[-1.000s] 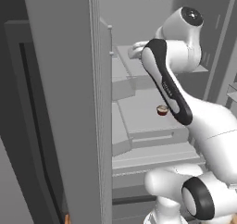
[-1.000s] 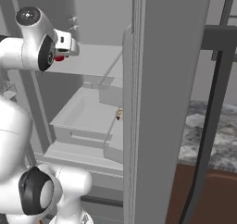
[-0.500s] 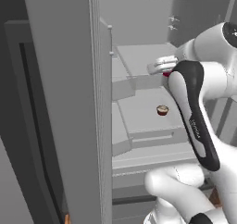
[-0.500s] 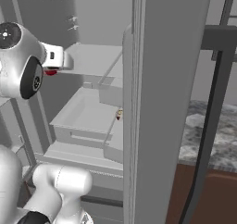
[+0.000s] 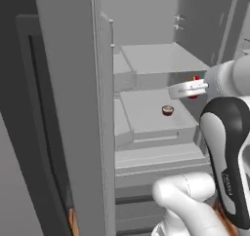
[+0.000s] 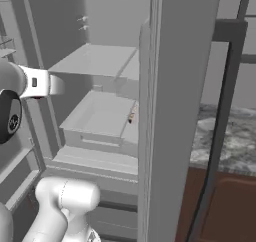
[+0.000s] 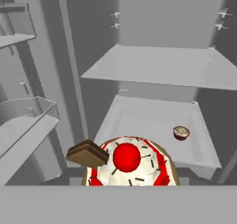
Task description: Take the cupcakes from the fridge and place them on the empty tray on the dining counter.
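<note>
Red cupcake held, tan one on the fridge shelf

Left base: end effector (image 5: 194, 89) holds the red cupcake (image 5: 195, 80) beside the fridge (image 5: 146, 59); tan cupcake (image 5: 167, 110) on its shelf. Right base: counter (image 6: 230, 136) beyond the door. Hand: red cupcake (image 7: 132, 165) gripped close for carrying.

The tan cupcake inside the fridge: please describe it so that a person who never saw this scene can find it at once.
Look into the open fridge, at the lower shelf, under the upper one. The tan cupcake stands alone there, small, with a dark brown wrapper. The other cupcake, with a red top and white icing, is not on a shelf but close before the hand camera.
</note>
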Available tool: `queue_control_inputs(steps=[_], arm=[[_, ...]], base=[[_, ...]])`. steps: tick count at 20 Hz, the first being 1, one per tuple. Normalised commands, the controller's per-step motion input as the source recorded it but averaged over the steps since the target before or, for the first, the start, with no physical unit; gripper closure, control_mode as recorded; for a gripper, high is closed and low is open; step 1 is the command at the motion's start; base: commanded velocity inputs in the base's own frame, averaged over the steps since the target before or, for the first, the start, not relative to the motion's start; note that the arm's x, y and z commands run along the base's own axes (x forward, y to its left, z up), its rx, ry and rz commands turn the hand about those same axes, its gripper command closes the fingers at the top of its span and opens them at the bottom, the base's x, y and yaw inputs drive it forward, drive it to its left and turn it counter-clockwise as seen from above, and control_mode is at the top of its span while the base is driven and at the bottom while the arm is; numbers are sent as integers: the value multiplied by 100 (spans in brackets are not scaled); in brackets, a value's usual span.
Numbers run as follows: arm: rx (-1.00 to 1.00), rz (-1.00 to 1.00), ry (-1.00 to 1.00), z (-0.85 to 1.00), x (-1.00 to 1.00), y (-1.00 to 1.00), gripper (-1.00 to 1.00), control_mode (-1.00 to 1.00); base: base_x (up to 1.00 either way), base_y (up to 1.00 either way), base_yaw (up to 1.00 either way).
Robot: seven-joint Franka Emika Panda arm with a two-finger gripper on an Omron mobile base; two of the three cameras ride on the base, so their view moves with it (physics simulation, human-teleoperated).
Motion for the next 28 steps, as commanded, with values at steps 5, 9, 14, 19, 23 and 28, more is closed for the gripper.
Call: queue_control_inputs(steps=[5, 9, 14, 19, 23, 28], arm=[[0, 0, 0, 0, 0, 0, 100, 100], [0, 0, 0, 0, 0, 0, 100, 100], [0, 0, 0, 0, 0, 0, 100, 100], [0, 0, 0, 0, 0, 0, 100, 100], [0, 0, 0, 0, 0, 0, 100, 100], [0, 0, 0, 0, 0, 0, 100, 100]], base=[[-100, 0, 0], [-100, 0, -1], [-100, 0, -7], [-47, 9, -80], [0, 0, -100], [0, 0, -100]])
